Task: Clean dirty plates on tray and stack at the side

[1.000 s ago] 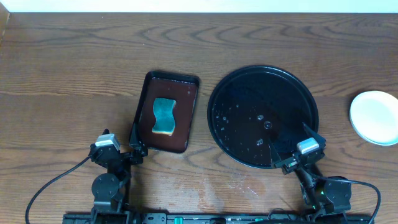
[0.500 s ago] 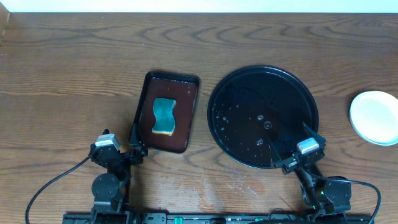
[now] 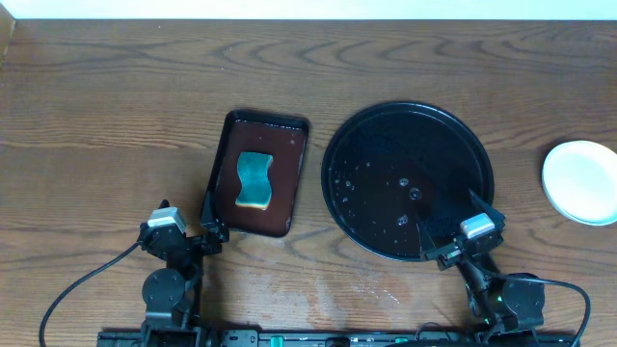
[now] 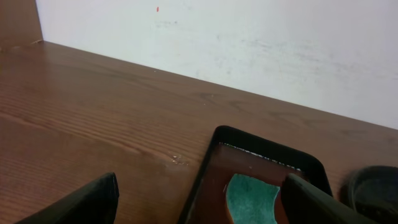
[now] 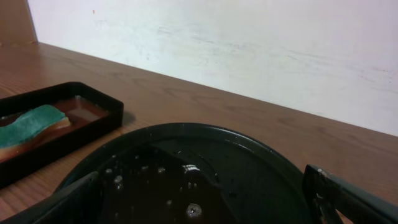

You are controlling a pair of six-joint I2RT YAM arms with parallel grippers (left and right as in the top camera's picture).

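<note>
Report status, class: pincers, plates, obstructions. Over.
Both open, empty: left pincer, right pincer. The plates far right, off the tray; tray wet. The sponge in the brown tray, not in the way.

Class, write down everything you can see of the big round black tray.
The tray is round and glossy black with a low raised rim, seemingly plastic. It lies flat on the wooden table, right of centre. It holds only water droplets and a wet sheen. The open right hand hovers over its near edge; contact cannot be judged.
</note>
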